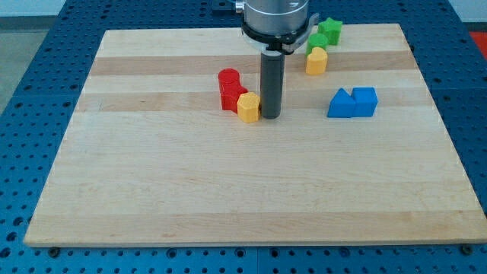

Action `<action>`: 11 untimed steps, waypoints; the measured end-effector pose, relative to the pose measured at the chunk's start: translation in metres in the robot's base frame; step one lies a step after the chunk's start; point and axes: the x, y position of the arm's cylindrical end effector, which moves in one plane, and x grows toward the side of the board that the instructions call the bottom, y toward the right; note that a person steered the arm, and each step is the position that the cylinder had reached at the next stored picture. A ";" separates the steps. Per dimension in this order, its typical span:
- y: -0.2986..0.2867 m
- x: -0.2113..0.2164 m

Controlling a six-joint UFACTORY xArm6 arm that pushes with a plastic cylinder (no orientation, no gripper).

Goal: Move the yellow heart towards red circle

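Note:
A red circle (227, 77) stands left of the board's centre, with a second red block (231, 97) right below it. A yellow block (248, 106), whose shape I cannot make out for sure, touches that second red block on its lower right. My tip (270, 116) rests on the board just right of this yellow block, touching it or nearly so. A second yellow block (316, 60) lies further to the view's upper right, apart from my tip.
Two green blocks (329, 30) (317, 41) sit close together near the top edge, just above the second yellow block. Two blue blocks (342, 103) (365, 100) sit side by side at the view's right. The wooden board (228, 198) lies on a blue pegboard.

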 end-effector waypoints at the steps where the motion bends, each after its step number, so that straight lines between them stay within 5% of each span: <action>1: 0.037 -0.008; 4: 0.149 -0.095; 11: 0.039 -0.139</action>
